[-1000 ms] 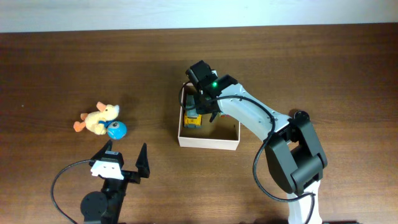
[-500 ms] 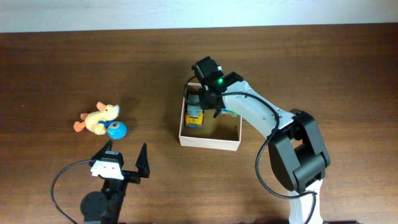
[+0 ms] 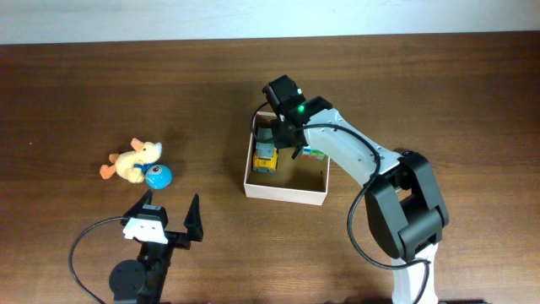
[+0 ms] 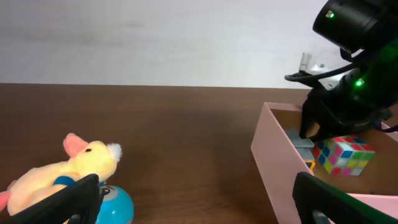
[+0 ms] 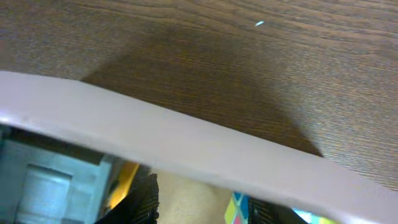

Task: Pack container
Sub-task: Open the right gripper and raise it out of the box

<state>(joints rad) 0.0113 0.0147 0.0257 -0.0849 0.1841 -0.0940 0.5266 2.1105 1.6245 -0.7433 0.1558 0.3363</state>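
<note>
Judging packing about half done: container (image 3: 283,193) sits mid-table holding yellow toy truck (image 3: 266,157) and puzzle cube (image 4: 344,154), plush duck (image 3: 133,160) and blue ball (image 3: 158,176) outside, my left fingers (image 3: 194,221) spread wide, right fingers (image 4: 310,118) over the truck, cannot tell their state.

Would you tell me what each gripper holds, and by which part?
The left gripper is open and empty. The right gripper sits by the toy truck in the container; any hold is hidden.

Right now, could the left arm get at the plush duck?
Probably yes: the left gripper is open and faces the plush duck across bare table; the blue ball beside it may get nudged.
</note>
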